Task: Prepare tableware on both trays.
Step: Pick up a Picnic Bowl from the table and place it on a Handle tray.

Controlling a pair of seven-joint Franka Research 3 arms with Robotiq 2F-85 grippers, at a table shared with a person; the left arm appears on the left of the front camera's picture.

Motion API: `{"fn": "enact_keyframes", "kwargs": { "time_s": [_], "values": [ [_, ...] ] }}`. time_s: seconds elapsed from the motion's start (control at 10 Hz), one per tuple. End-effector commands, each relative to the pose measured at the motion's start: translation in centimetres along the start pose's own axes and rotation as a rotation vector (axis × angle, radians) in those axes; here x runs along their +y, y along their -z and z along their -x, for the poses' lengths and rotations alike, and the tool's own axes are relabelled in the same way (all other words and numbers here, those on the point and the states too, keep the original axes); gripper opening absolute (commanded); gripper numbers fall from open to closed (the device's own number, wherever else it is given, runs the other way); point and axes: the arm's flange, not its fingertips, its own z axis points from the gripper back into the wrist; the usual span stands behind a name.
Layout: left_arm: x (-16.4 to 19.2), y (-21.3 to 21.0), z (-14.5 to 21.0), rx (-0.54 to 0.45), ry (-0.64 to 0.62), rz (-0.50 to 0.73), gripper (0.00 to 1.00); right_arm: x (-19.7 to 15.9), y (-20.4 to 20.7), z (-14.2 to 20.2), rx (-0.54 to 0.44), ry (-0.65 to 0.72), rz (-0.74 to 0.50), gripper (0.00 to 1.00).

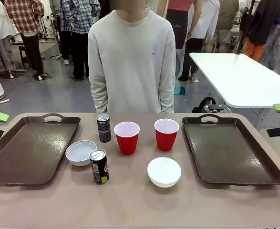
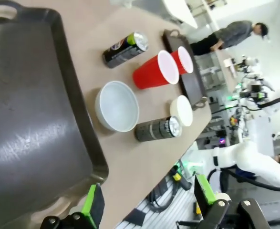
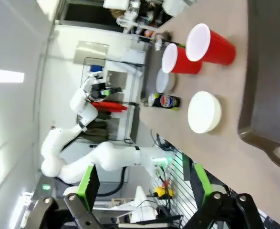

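nothing loaded yet: left claw (image 2: 147, 202) and right claw (image 3: 142, 183) gape wide, empty; next likely means reaching the bowl (image 2: 117, 106) ahead of the left claw.

A person (image 1: 132, 62) in a pale grey sweatshirt (image 1: 130, 43) is parked at the far edge of the tan table (image 1: 130, 205). A white table (image 1: 240, 76) is set up behind on the right, and onlookers (image 1: 23, 28) are scattered across the grey floor (image 1: 58, 93) further back.
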Motion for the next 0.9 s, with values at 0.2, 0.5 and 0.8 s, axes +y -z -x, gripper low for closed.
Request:
{"fn": "enact_keyframes", "kwargs": {
  "time_s": [0.2, 0.5, 0.8],
  "values": [
    [-1.9, -0.3, 0.6, -0.019, 0.008, -0.079, 1.0, 1.5, 5.1, 2.5, 0.071, -0.001, 0.114, 1.0],
    [-2.4, -0.8, 1.8, -0.018, 0.053, -0.121, 1.0, 2.1, 5.6, 2.8, 0.116, -0.067, 0.215, 1.0],
    [-1.8, -0.8, 0.4, -0.022, 0.026, -0.069, 1.0, 2.6, 4.3, -0.2, 0.119, -0.045, 0.151, 1.0]
  ]
}}
